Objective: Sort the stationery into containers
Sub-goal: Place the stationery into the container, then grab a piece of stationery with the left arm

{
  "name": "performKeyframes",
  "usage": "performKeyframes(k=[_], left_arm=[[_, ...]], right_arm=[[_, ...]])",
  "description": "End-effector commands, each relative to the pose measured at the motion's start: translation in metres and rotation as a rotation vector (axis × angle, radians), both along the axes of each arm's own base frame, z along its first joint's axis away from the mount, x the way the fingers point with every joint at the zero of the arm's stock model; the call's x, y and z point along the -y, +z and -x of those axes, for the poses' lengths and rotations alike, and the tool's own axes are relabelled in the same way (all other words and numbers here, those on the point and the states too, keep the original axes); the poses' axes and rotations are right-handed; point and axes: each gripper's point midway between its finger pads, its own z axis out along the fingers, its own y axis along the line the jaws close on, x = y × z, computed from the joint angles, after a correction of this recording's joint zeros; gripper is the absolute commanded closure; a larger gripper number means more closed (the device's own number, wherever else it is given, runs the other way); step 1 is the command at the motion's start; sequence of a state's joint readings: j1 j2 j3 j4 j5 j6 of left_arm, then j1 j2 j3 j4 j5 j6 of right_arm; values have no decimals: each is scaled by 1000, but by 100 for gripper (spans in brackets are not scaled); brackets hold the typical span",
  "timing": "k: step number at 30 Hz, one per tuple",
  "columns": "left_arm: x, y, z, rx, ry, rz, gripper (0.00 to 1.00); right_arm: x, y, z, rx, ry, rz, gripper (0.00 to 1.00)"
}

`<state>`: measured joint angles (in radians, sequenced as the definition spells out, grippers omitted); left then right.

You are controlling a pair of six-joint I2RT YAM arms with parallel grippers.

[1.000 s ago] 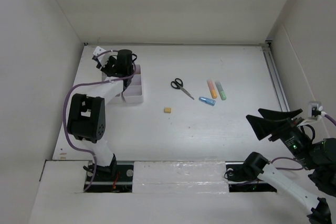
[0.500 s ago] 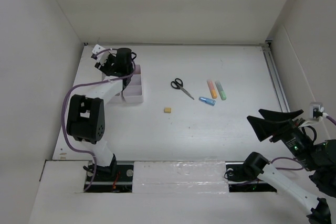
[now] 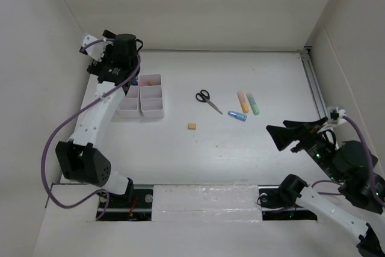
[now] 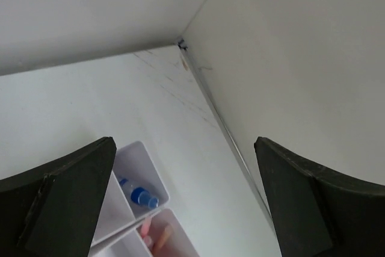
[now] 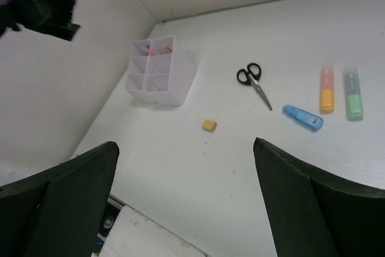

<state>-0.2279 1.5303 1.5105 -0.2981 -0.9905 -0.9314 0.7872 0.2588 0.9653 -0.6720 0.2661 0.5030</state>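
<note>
The white organizer [image 3: 153, 112] stands at the table's back left. A blue-capped bottle [image 4: 139, 195] lies in one end compartment and pink pens [image 4: 157, 238] in the one beside it. My left gripper [image 3: 102, 52] hangs open and empty, high above the organizer's [image 4: 144, 154] far end. On the table lie black-handled scissors [image 3: 207, 99], an orange marker [image 3: 242, 102], a green marker [image 3: 252, 103], a blue marker [image 3: 237, 115] and a yellow eraser [image 3: 192, 126]. My right gripper [image 3: 277, 126] is open and empty, raised at the near right, well short of the eraser [image 5: 209, 125].
White walls close in the table on the left, back and right, and the left gripper is close to the back-left corner. A metal rail [image 3: 314, 88] runs along the right edge. The arm bases sit at the near edge.
My left gripper has opened, risen from the organizer and swung toward the back-left corner. The right gripper has shifted a little left and up.
</note>
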Motion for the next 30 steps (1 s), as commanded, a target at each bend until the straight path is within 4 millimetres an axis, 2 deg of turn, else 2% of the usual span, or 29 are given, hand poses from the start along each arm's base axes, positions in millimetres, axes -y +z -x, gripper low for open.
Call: performKeyframes(k=[1,2,3,4,6,8,9,11,12,13,15,17,20,21,22,23,24,25,26,27,30], left_arm=[[16,-17,29,-116,-152,52,0],[36,-4,34,-59,-225,61,0],[48,-4,39,-55,-261,54,0],[60,-13,45,-78,-300,38,0],[94,-12,59,-89,-417,17,0],[120,-17,67,-119,-493,-2,0],[149,-22,75,-138,-582,-14,0],[185,-40,86,-213,-727,-64,0],[212,-54,92,-250,-817,-95,0],[227,-76,98,-319,-906,-146,0],[243,-109,99,-398,-985,-172,0],[265,-132,103,-440,-1108,-159,0],[288,-161,109,-516,-1190,-77,0],[299,-159,110,-508,-1208,-58,0],[303,-163,111,-520,-1196,-41,0],[304,-183,116,-597,-1167,-72,0],[308,-183,112,-613,-1159,-65,0],[308,-192,113,-647,-1148,-63,0],[307,-212,114,-704,-1139,-75,0],[314,-218,117,-718,-1171,-51,0],[317,-244,128,-780,-1206,-48,2]], right_arm=[[-9,-4,-18,-38,-43,2,0],[-8,-6,-22,-46,-60,10,0],[-4,-5,-25,-50,-92,1,0],[-2,-7,-28,-56,-114,7,0],[2,-15,-35,-89,-160,48,0],[-5,-25,-41,-144,-162,79,0],[-6,-32,-42,-163,-163,101,0],[-5,-33,-42,-173,-173,98,0],[-2,-31,-40,-164,-173,86,0],[-2,-30,-39,-152,-172,72,0],[0,-21,-32,-106,-147,15,0],[-4,-18,-27,-81,-109,-16,0],[-3,-19,-24,-83,-98,-14,0],[-3,-19,-24,-83,-98,-14,0],[-4,-25,-25,-96,-99,14,0],[-3,-21,-24,-89,-98,6,0],[-3,-20,-24,-89,-98,6,0],[-4,-20,-23,-89,-89,6,0],[-4,-20,-23,-89,-89,6,0],[-5,-19,-20,-83,-77,0,0],[-4,-21,-18,-81,-67,10,0]])
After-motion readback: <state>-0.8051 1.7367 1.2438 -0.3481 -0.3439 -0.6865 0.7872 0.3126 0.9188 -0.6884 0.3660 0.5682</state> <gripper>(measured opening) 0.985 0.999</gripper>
